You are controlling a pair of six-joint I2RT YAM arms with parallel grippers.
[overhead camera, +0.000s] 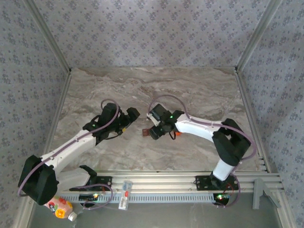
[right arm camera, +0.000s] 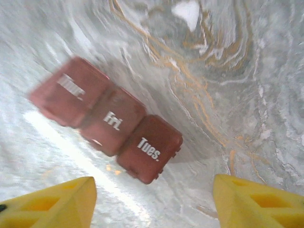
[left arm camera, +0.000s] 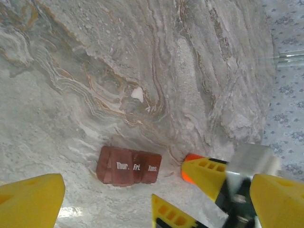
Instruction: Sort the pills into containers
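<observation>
The containers (overhead camera: 144,133) are a dark reddish-brown strip lying on the marble table, lids marked Thur., Fri. and Tues. In the left wrist view the containers (left arm camera: 128,166) lie just ahead of my left gripper (left arm camera: 156,187), which is open wide. One white patch shows farther out in the marble. In the right wrist view the containers (right arm camera: 109,118) lie ahead and left of my right gripper (right arm camera: 152,192), which is open with nothing between its fingers; the white patch (right arm camera: 187,12) lies beyond. Both grippers (overhead camera: 128,116) (overhead camera: 154,131) flank the strip.
An orange object (left arm camera: 188,164) shows against the right gripper's yellow finger (left arm camera: 206,175); it also peeks out under the right wrist (overhead camera: 178,134). A colourful bottle (overhead camera: 59,207) and a small clear item (overhead camera: 124,194) rest by the front rail. Patterned walls enclose the table.
</observation>
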